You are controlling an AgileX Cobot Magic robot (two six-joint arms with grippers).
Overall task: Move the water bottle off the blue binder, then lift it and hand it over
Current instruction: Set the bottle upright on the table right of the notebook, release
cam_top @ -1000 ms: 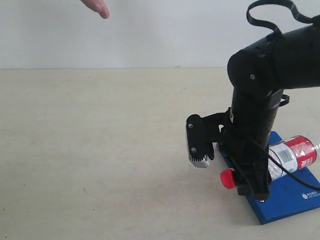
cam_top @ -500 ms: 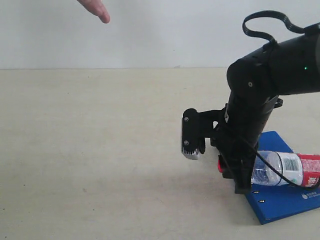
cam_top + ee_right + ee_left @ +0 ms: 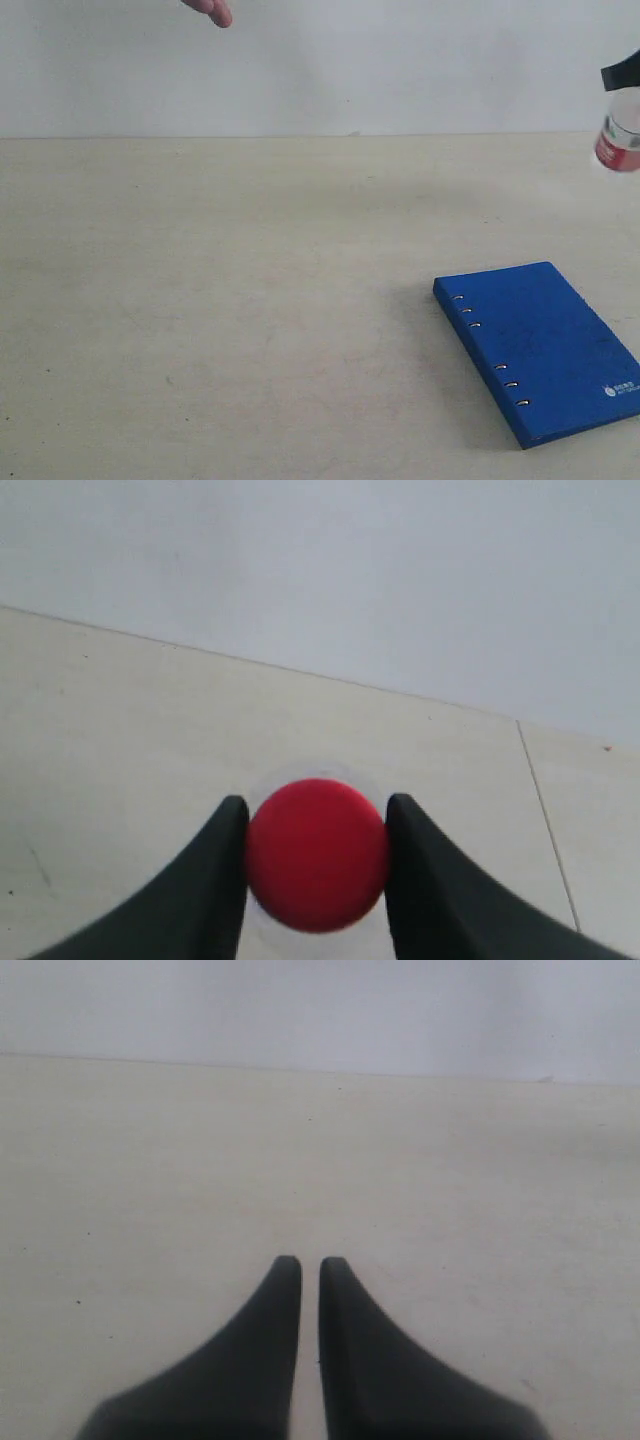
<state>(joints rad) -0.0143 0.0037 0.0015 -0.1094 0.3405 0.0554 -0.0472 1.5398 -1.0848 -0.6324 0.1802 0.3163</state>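
Note:
The water bottle (image 3: 619,133) hangs in the air at the exterior view's right edge, well above the table and clear of the blue binder (image 3: 540,345). Only its red-labelled lower part shows there, under a black bit of the arm. In the right wrist view the bottle's red cap (image 3: 317,853) sits squeezed between the two black fingers of my right gripper (image 3: 316,802), which is shut on it. The binder lies flat at the front right of the table with nothing on it. My left gripper (image 3: 310,1262) is shut and empty over bare table; the exterior view does not show it.
A person's fingertips (image 3: 212,10) reach in at the top left of the exterior view, far from the bottle. The beige table (image 3: 250,300) runs back to a white wall. A seam in the tabletop (image 3: 545,820) shows in the right wrist view.
My right arm has carried the bottle off the binder, up and out to the upper right, leaving the exterior view almost entirely. The binder now lies bare. The person's hand shifted slightly right.

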